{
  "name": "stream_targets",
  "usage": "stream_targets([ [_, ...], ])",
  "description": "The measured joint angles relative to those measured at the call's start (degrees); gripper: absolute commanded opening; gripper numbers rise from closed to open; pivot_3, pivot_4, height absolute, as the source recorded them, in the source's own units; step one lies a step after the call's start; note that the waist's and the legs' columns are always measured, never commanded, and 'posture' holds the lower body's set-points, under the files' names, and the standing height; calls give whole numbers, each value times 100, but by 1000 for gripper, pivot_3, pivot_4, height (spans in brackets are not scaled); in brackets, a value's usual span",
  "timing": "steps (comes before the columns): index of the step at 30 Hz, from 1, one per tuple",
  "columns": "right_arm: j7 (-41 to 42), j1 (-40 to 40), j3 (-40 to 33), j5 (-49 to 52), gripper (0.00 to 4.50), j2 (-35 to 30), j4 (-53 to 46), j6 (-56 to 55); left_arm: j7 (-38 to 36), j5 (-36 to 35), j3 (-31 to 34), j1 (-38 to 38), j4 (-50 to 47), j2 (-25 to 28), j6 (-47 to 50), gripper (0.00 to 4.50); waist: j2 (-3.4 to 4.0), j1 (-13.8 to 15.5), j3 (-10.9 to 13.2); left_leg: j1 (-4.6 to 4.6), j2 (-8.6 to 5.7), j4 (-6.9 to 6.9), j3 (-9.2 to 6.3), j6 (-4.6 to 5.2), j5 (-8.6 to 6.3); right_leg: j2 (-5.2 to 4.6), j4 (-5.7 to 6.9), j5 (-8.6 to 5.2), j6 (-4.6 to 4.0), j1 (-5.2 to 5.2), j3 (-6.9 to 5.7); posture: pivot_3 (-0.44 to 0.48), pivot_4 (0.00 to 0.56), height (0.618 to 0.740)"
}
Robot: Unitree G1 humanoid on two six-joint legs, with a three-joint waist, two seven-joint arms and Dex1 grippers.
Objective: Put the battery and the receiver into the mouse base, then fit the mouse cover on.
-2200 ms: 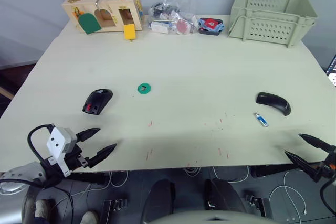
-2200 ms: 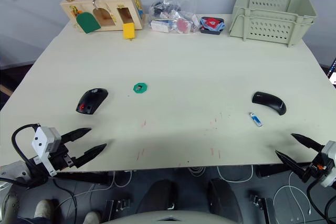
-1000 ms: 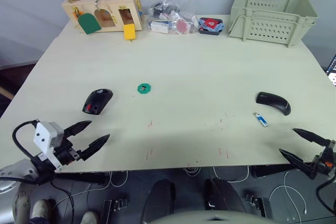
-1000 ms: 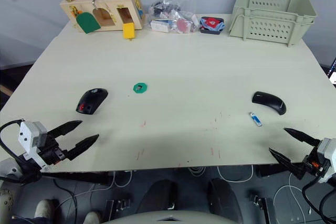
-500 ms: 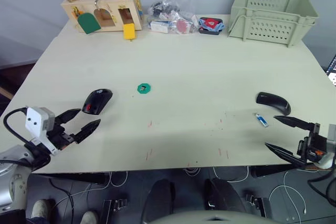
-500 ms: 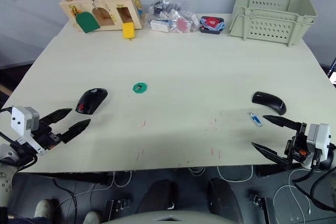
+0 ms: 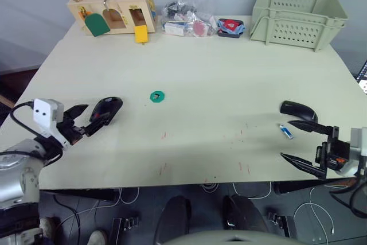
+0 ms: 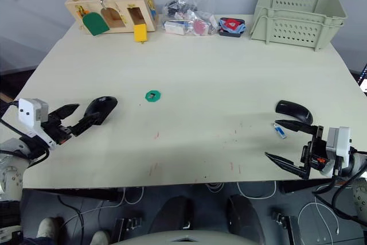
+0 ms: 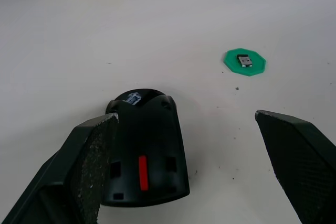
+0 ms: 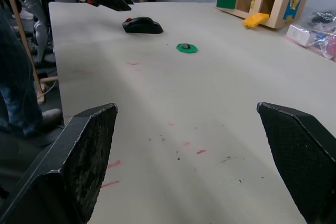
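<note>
Head camera, both eyes: the table (image 7: 218, 73) carries the mouse base (image 7: 107, 109) on the robot's left. The receiver (image 7: 157, 97) lies on a green disc (image 7: 153, 99) near the middle. The mouse cover (image 7: 298, 110) and the battery (image 7: 285, 131) lie on the right, just beside each other. The left gripper (image 7: 85, 120) reaches to the base with jaws parted, one finger tip at the base's near end; whether it touches cannot be told from here. The right gripper (image 7: 304, 144) hovers over the near right edge, jaws wide and empty, the battery just on the near side of its upper finger tip. A wooden latch box (image 7: 113, 11), a plastic bag of small parts (image 7: 186, 18) and a pale crate (image 7: 298, 8) line the far edge.

Left wrist: the base sits between the open fingers (image 9: 89, 161), close against one of them. Its hollow top, with the red patch, is uncovered and seems to hold neither battery nor receiver. The receiver rests apart on its green disc.

Right wrist: the fingers (image 10: 86, 150) stand wide over bare table; base and disc lie well apart, far across.

Progress: no step is done. Battery, receiver and cover all remain to be fitted; both arms appear to be in approach.
</note>
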Motion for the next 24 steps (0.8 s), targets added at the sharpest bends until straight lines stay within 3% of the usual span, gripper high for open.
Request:
stream_targets([
  [14, 14, -53, 3, -43, 4500, 20, 230, -42, 897, 822, -669, -1217, 801, 140, 524, 4448, -6, -12, 3, 0, -2, 0, 0, 0, 0, 4, 2, 1, 1, 0, 1, 0, 150, 740],
  [24, 37, -122, 2, -50, 4500, 19, 307, -42, 907, 1070, -1159, -1353, 950, 194, 921, 4448, -7, -4, 4, -1, -2, 0, -1, 0, 0, 4, 3, 2, 0, 0, 1, 0, 150, 740],
])
